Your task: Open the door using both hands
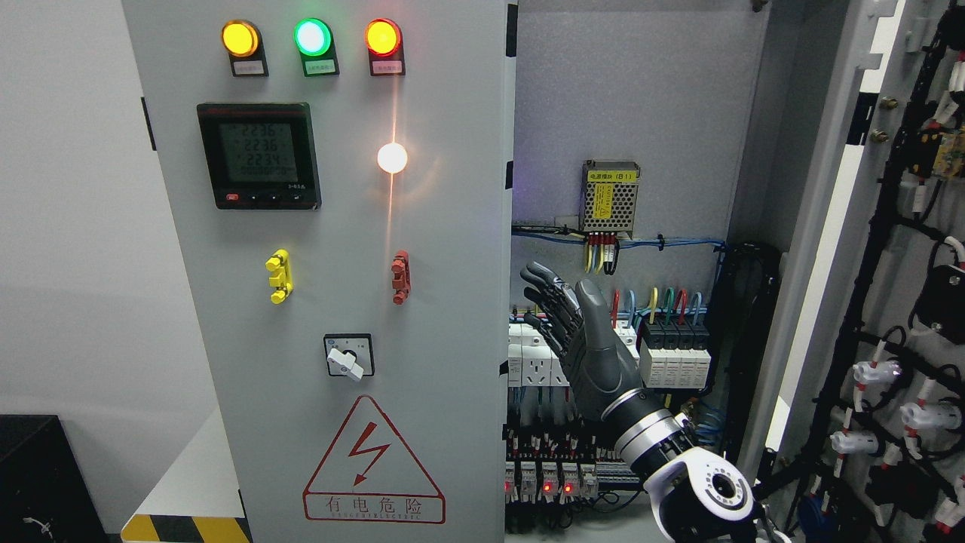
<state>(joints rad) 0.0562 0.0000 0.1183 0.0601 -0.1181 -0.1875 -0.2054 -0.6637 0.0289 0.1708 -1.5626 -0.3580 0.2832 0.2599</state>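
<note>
The grey cabinet's left door [339,302] stands closed, with three lamps, a meter and a rotary switch on it. Its right door [889,264] is swung wide open at the picture's right, showing wiring on its inner face. My right hand [554,305] reaches up from the lower right into the open half of the cabinet. Its fingers are spread and straight, holding nothing, close to the closed door's right edge [509,317]. The left arm is out of view.
Inside the cabinet sit a power supply [609,194], breakers [675,354] and coloured wires. A hazard triangle [373,464] marks the left door. A black box [45,475] stands at the lower left, beside a yellow-black striped edge [188,528].
</note>
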